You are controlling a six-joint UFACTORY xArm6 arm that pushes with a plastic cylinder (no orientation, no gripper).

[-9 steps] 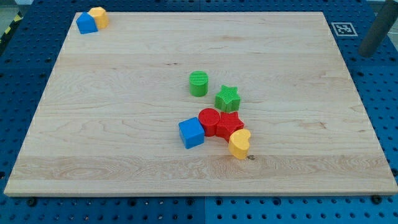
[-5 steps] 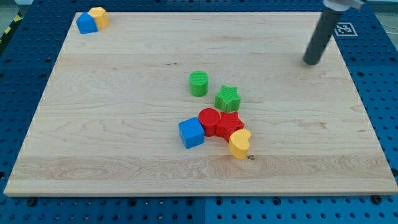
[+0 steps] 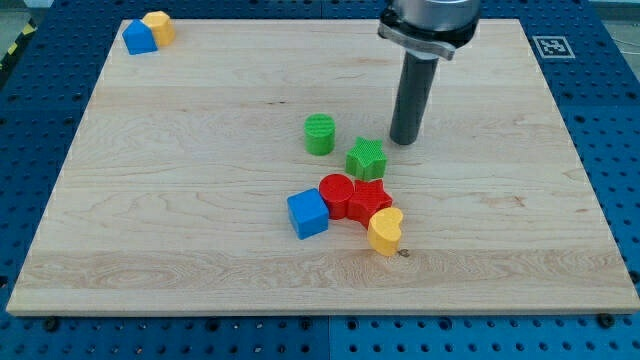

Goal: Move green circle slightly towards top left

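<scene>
The green circle (image 3: pixel 320 134) sits near the middle of the wooden board (image 3: pixel 200 200). My tip (image 3: pixel 403 141) rests on the board to the circle's right, apart from it, just above and to the right of the green star (image 3: pixel 366 158). The rod rises toward the view's top.
Below the green star lie a red circle (image 3: pixel 337 194), a red star (image 3: pixel 371 199), a blue cube (image 3: pixel 308 213) and a yellow heart (image 3: pixel 385 231), packed close. A blue block (image 3: pixel 139 38) and a yellow block (image 3: pixel 159 25) sit at the board's top left corner.
The rod has come in from the view's top right and moved left and down to beside the green star. No block has moved.
</scene>
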